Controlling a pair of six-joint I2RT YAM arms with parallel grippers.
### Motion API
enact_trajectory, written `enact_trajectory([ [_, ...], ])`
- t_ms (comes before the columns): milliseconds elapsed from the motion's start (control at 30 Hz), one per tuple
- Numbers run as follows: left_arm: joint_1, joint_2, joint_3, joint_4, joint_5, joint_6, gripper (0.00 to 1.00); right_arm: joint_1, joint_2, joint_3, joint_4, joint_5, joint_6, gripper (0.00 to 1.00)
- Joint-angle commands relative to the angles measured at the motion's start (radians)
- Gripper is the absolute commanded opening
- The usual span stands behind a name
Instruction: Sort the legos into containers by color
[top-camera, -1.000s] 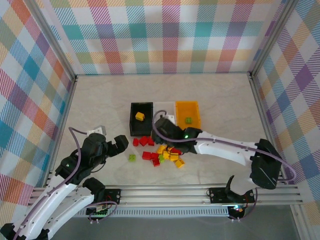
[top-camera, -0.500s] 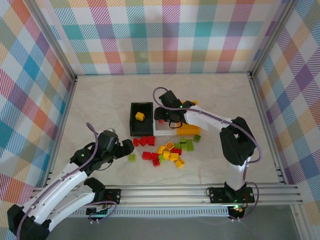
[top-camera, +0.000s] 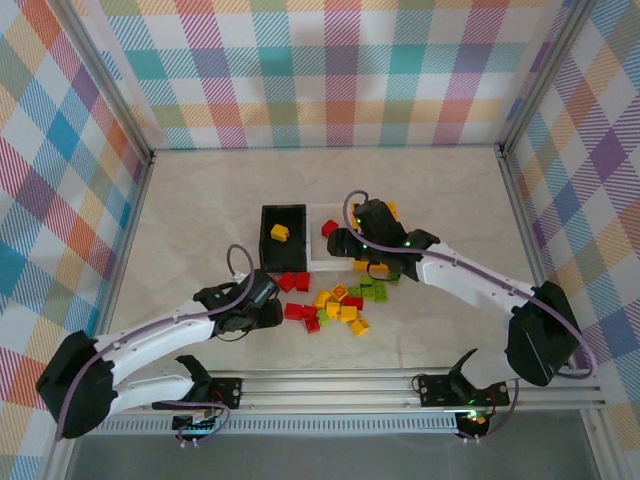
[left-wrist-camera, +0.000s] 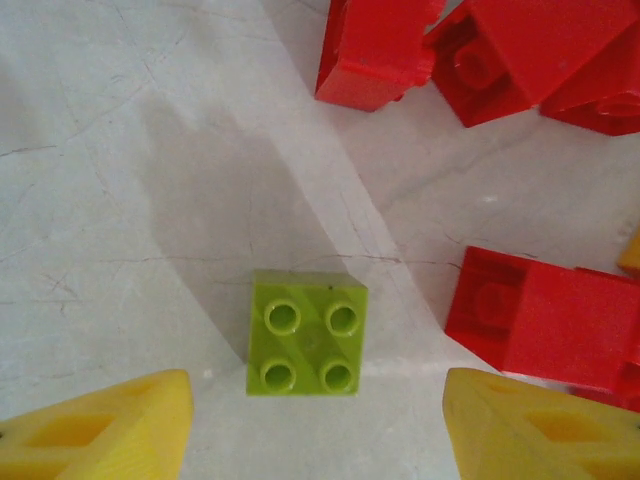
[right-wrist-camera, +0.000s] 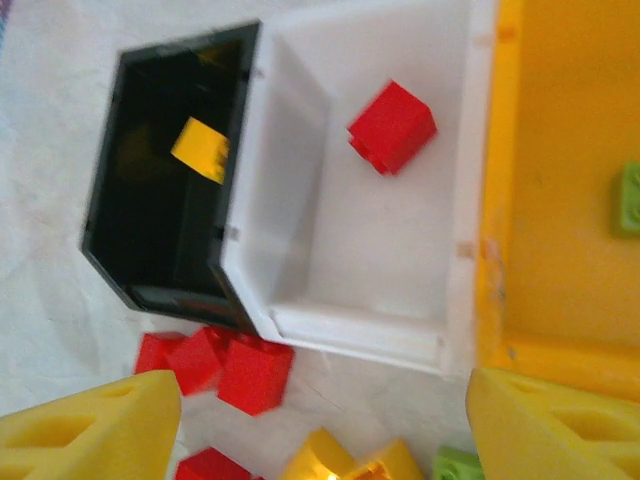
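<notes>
Top view: your left tool (top-camera: 265, 310) is low over the counter (top-camera: 200, 220) at the left edge of the loose legos (top-camera: 340, 305), on the near side of the black bin (top-camera: 266, 240). Your right tool (top-camera: 343, 245) hangs over the near part of the white bin (top-camera: 318, 214), and its arm covers most of the orange-yellow bin (top-camera: 390, 210). The bins stand side by side, touching: black left, white middle, orange-yellow right. The black bin holds one yellow brick (top-camera: 279, 232) and the white bin one red brick (top-camera: 329, 228). The other legos, red, yellow and green mixed, lie on the counter just near of the bins.

Left wrist: fingers (left-wrist-camera: 100, 425) spread wide, nothing gripped. A lime green brick (left-wrist-camera: 307, 333) lies flat on the counter, studs up, between them and touching neither. Red bricks (left-wrist-camera: 540, 320) lie to its right and along the top edge.

Right wrist: fingers apart here too — nothing in them. You're looking down into all three bins. The yellow brick is in the black bin, the red brick sits tilted in the white bin, and one green brick (right-wrist-camera: 628, 198) is at the picture's right edge in the orange-yellow bin. More loose red bricks lie on the counter just outside the black bin's near corner.
</notes>
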Motion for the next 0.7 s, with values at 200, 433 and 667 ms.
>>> enact_trajectory([
  [200, -0.011, 0.181, 0.004, 0.082, -0.120, 0.041, 0.54, 0.006, -0.145, -0.123, 0.021, 0.045, 0.032, 0.76],
  [433, -0.015, 0.238, 0.008, 0.113, -0.093, 0.028, 0.31, 0.006, -0.234, -0.171, -0.007, 0.092, 0.054, 0.76],
  [667, -0.115, 0.166, 0.226, 0.007, -0.083, 0.056, 0.28, 0.006, -0.355, -0.301, -0.072, 0.196, 0.149, 0.76],
])
